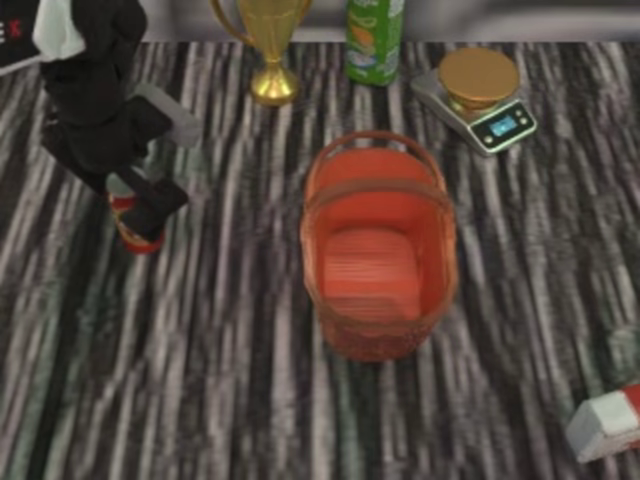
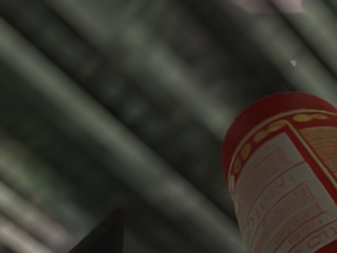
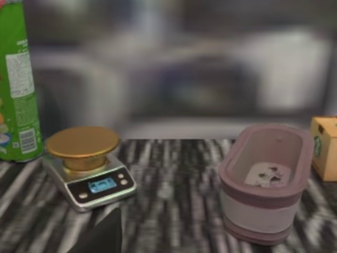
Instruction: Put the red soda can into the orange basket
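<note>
The red soda can (image 1: 138, 240) is on the striped table at the left, mostly covered from above by my left gripper (image 1: 143, 205). In the left wrist view the can (image 2: 284, 179) fills one side with its cream-and-gold label, close in. One dark fingertip (image 2: 102, 237) stands well apart from it, so the gripper is open and not holding it. The orange basket (image 1: 435, 190) sits at the table's middle with its handle arched across and nothing inside. My right arm is outside the top view; one finger (image 3: 102, 237) shows in its wrist view, set wide.
A gold trophy (image 1: 272, 50), a green canister (image 1: 373, 40) and a kitchen scale (image 1: 478, 95) line the back edge. A red-and-white box (image 1: 608, 420) lies at the front right. The right wrist view also shows a pink tub (image 3: 266, 182) and an orange box (image 3: 325, 147).
</note>
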